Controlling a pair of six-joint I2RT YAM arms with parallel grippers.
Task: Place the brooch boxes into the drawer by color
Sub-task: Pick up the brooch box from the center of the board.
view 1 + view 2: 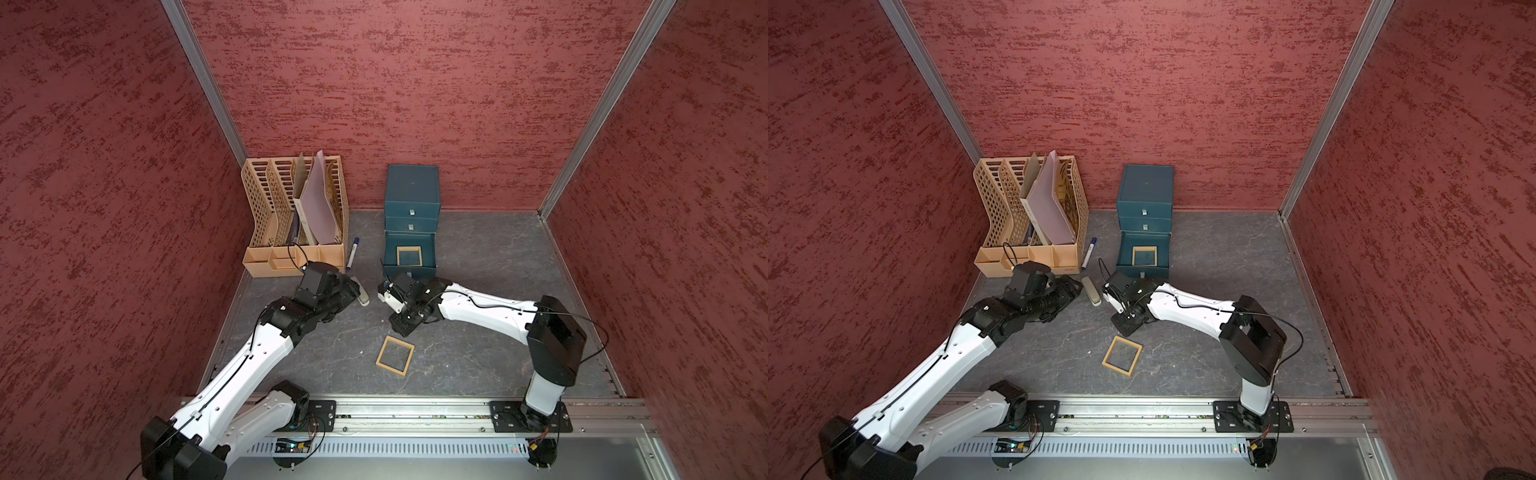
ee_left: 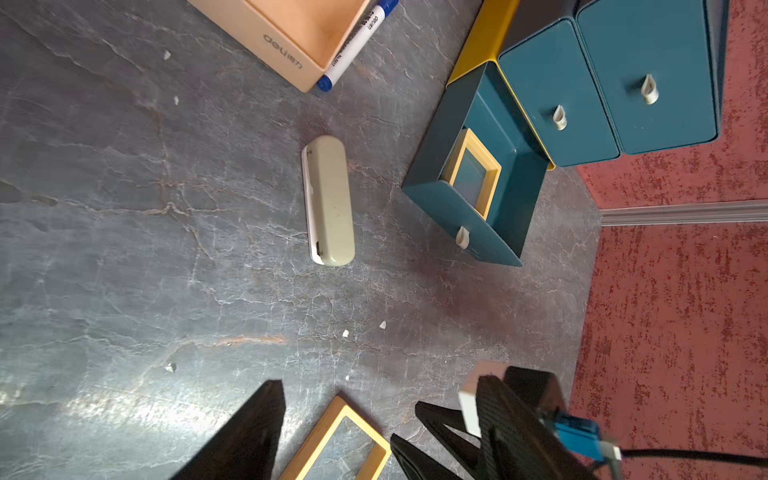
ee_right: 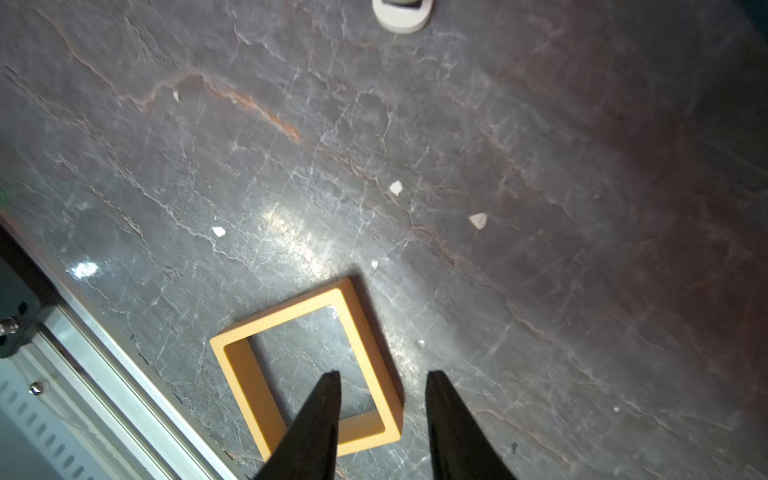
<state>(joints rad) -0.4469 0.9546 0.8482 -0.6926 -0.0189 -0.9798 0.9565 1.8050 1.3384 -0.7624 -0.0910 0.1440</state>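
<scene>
One tan box [image 1: 409,256] is in the open bottom drawer [image 1: 429,249], second box [image 1: 395,356] left to go, lying near front; right gripper [image 3: 383,374] hovers at its far edge, parted and empty, left gripper [image 2: 345,394] likewise.

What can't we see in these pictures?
- Inside the two shut drawers: their fronts hide it in both top views.
- Grey-green stapler: the left arm covers part of it in a top view, and the right wrist picture's edge cuts it off.
- Tan brooch box on the table: the right hand covers part of it in the right wrist view.
- Marker: its writing is too small in both top views.
</scene>
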